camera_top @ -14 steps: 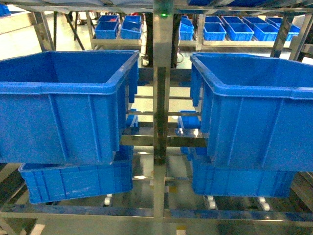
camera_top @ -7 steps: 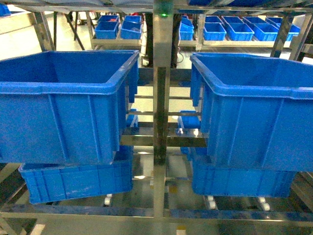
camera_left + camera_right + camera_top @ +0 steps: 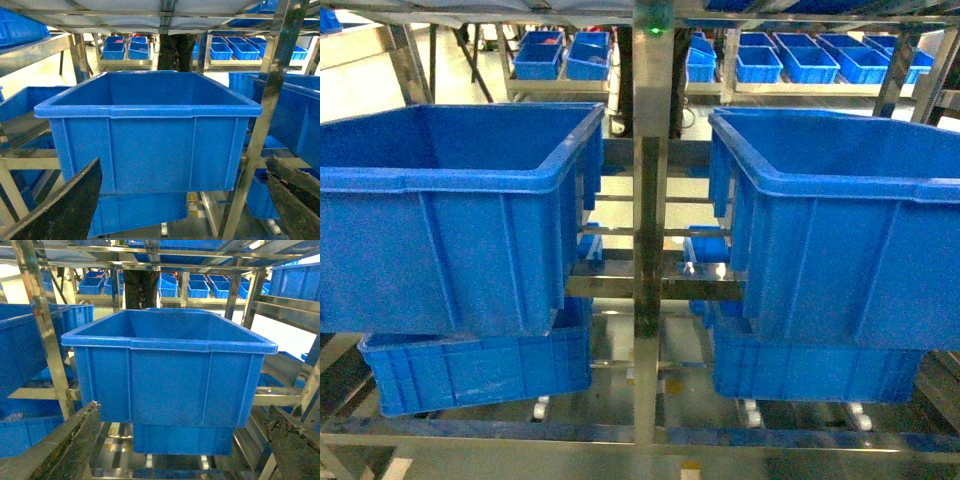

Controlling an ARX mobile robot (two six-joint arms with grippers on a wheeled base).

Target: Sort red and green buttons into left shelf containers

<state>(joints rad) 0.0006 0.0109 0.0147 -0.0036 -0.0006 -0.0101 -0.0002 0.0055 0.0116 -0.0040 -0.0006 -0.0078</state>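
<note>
change: basically nothing, head view looks the same as a second ago, so no sorting progress that I can see
buttons: small green light visible at the top of the steel post, no red one in any view
left claw (image 3: 180, 200): spread wide, nothing in it, facing the left crate (image 3: 450, 220)
right claw (image 3: 182, 440): also spread and empty, facing the right crate (image 3: 840, 230)
around: lower crates (image 3: 480, 370) underneath, small blue bins (image 3: 565, 55) on far shelves
in the way: steel shelf post (image 3: 652, 200) between the two crates, tall crate walls hide what's inside
</note>
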